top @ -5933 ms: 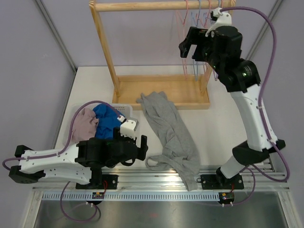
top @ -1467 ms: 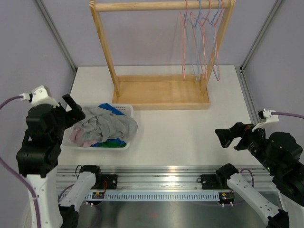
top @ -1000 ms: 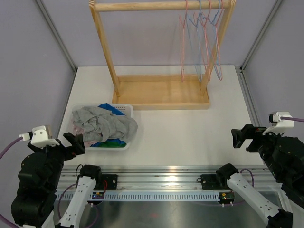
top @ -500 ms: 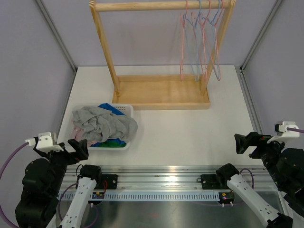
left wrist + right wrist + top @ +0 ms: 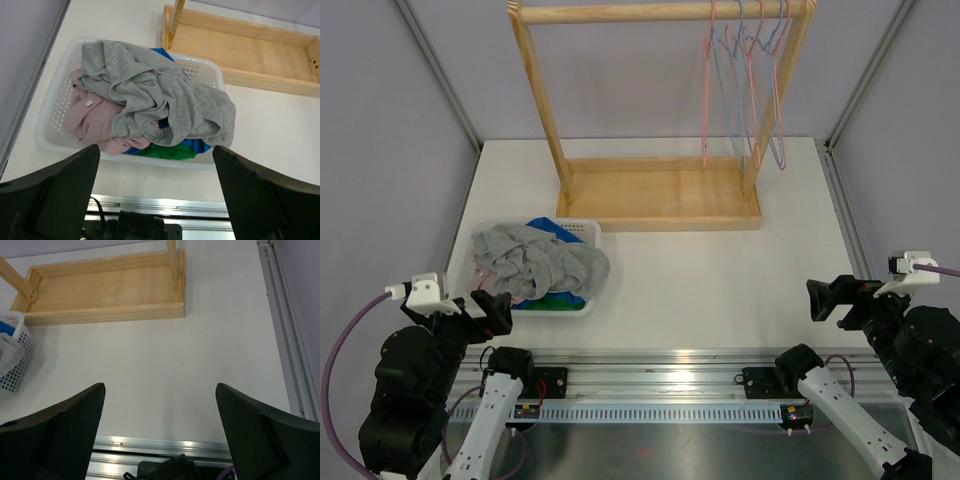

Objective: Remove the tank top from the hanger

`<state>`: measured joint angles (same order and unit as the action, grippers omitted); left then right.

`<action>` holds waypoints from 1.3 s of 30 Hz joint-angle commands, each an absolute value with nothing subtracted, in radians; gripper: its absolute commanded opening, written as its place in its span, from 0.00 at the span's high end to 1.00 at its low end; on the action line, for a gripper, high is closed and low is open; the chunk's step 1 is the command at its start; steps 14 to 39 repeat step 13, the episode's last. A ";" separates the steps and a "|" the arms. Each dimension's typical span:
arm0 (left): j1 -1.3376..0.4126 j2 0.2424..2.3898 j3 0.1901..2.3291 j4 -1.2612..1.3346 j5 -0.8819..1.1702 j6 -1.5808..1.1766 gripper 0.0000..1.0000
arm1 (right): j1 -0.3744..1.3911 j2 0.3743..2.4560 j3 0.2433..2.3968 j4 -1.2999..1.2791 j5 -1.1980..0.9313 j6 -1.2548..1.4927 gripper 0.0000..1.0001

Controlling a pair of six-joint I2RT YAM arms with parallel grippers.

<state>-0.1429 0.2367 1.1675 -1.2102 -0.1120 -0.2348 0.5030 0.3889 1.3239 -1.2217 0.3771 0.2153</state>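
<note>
- Find the grey tank top (image 5: 545, 262) heaped on the other clothes in the basket (image 5: 582, 230), at 8 o'clock on the surface (image 5: 700, 270), off the bare hangers (image 5: 745, 90) at 1 o'clock.
- Expect light, limp, clingy jersey that is not fragile.
- Pinch a raised fold or strap on top.
- Note left gripper (image 5: 488, 308) and right gripper (image 5: 832, 298) both spread wide, holding nothing.
</note>
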 commanded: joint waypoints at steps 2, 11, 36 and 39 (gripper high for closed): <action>-0.146 0.242 1.158 -1.152 -0.083 -0.219 0.01 | 0.508 0.403 1.312 -1.169 0.356 0.202 0.00; -0.146 0.249 1.163 -1.149 -0.089 -0.215 0.01 | 0.506 0.406 1.301 -1.160 0.354 0.209 0.01; -0.146 0.250 1.164 -1.147 -0.095 -0.215 0.01 | 0.506 0.411 1.298 -1.158 0.353 0.209 0.00; -0.146 0.250 1.164 -1.147 -0.095 -0.215 0.01 | 0.506 0.411 1.298 -1.158 0.353 0.209 0.00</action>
